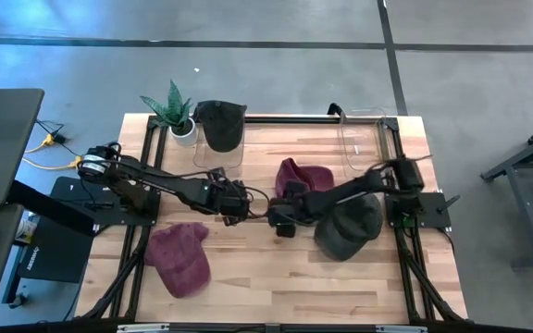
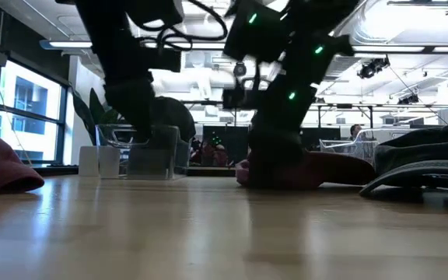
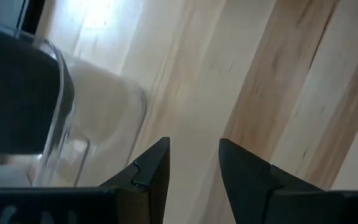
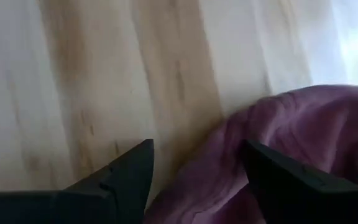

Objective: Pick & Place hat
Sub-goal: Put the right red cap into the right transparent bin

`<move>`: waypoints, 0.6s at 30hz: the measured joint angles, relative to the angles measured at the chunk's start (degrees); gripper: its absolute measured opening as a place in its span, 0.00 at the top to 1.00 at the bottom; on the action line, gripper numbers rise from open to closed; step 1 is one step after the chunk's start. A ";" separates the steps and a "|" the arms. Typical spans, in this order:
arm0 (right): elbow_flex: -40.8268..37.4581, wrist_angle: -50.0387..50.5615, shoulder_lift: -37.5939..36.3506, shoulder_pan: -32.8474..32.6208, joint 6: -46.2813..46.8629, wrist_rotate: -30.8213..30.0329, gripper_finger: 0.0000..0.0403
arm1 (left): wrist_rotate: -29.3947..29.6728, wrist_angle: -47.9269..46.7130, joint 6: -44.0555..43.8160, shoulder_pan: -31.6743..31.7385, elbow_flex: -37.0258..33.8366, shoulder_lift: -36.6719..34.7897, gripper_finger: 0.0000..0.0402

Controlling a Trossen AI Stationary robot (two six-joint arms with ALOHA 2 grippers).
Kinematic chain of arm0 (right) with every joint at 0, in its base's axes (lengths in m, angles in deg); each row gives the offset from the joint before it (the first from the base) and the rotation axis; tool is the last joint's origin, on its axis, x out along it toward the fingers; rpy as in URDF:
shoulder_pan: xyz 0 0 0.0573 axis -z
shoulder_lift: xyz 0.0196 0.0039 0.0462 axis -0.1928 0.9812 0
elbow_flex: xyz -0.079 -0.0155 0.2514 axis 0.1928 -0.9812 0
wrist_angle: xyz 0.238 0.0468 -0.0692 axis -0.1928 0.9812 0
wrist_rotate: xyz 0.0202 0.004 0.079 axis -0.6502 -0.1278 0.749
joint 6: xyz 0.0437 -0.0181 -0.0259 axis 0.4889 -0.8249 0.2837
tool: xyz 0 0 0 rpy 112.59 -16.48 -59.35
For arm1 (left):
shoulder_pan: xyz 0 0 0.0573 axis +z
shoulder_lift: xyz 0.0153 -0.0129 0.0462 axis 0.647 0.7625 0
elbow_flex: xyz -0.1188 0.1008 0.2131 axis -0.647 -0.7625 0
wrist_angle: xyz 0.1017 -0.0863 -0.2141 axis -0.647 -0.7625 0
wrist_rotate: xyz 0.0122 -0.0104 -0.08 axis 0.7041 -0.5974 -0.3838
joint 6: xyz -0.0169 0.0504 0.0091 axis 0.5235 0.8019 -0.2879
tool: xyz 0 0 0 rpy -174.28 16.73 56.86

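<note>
Wooden desk (image 1: 276,268) carries four hats: a dark hat in a bin at the back left, a dark grey hat (image 1: 350,229) at the right, a maroon hat (image 1: 181,259) front-left, and a crumpled maroon hat (image 1: 305,176) mid-desk. Beside that one, the right claw (image 4: 194,174) hangs spread; the left claw (image 3: 193,163), also spread, is near a clear bin (image 1: 218,148).

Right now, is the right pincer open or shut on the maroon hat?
Open. In the right wrist view the right pincer has its fingers spread wide, with the maroon hat lying between and beyond them, not yet gripped.
</note>
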 joint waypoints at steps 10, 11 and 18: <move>0.97 13.48 0.21 1.93 0.82 -4.80 0.75 | 1.15 -3.54 -0.30 -0.25 -0.04 0.00 0.67; 0.42 15.05 -0.65 1.90 0.34 -5.08 0.81 | 1.38 -4.58 -0.67 -0.50 -0.04 0.00 0.67; -5.94 9.76 -11.98 -0.51 -7.40 0.83 0.93 | 3.40 -5.95 -1.26 -3.82 -0.99 0.00 0.67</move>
